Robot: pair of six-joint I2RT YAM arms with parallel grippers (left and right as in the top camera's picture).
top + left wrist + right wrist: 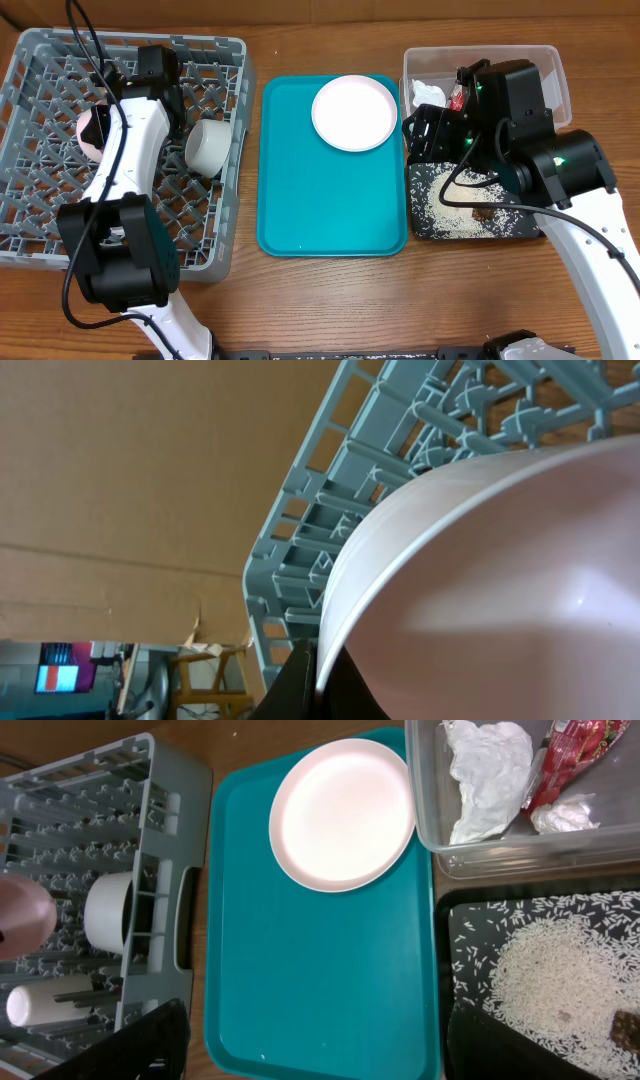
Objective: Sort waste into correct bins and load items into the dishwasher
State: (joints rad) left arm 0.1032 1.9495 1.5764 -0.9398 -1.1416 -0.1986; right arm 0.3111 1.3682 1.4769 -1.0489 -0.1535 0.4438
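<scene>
My left gripper [312, 678] is shut on the rim of the small pink bowl [480, 590] and holds it over the grey dish rack [40, 215]. The bowl also shows in the overhead view [90, 130]. The white cup [42, 1005] lies in the rack. The pink plate [354, 112] sits on the teal tray [330, 215]. My right gripper [320, 1060] is open and empty near the tray's right side. The clear tub [555, 75] holds the white tissue [488, 775] and red wrapper [575, 755]. The black tray [425, 225] holds rice [560, 980]. I cannot make out the chopsticks.
The rack takes up the left side of the wooden table. The teal tray lies between the rack and the two bins. My right arm [560, 170] hangs over the black tray. A small brown scrap [625, 1030] lies at the rice's edge.
</scene>
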